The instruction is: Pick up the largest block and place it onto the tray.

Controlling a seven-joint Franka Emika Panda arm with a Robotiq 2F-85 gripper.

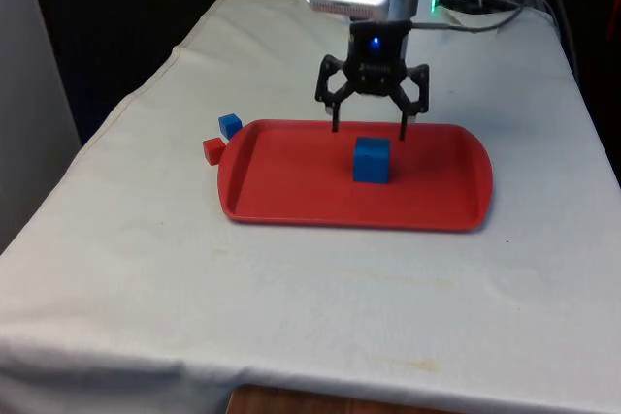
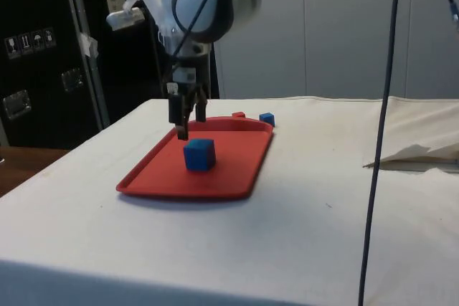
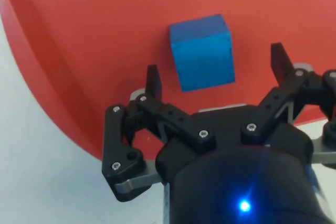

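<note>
A large blue block (image 1: 371,160) (image 2: 199,154) (image 3: 202,52) rests on the red tray (image 1: 291,191) (image 2: 237,170) (image 3: 79,35), near its middle. My gripper (image 1: 370,127) (image 2: 183,130) (image 3: 216,69) hangs open just above and behind the block, on the robot's side of it. Nothing is between its fingers, and they stand apart from the block.
A small blue block (image 1: 229,125) (image 2: 267,118) and a small red block (image 1: 213,150) (image 2: 238,115) lie on the cloth just off the tray's end at the front view's left. A black cable (image 2: 380,134) hangs down in the side view.
</note>
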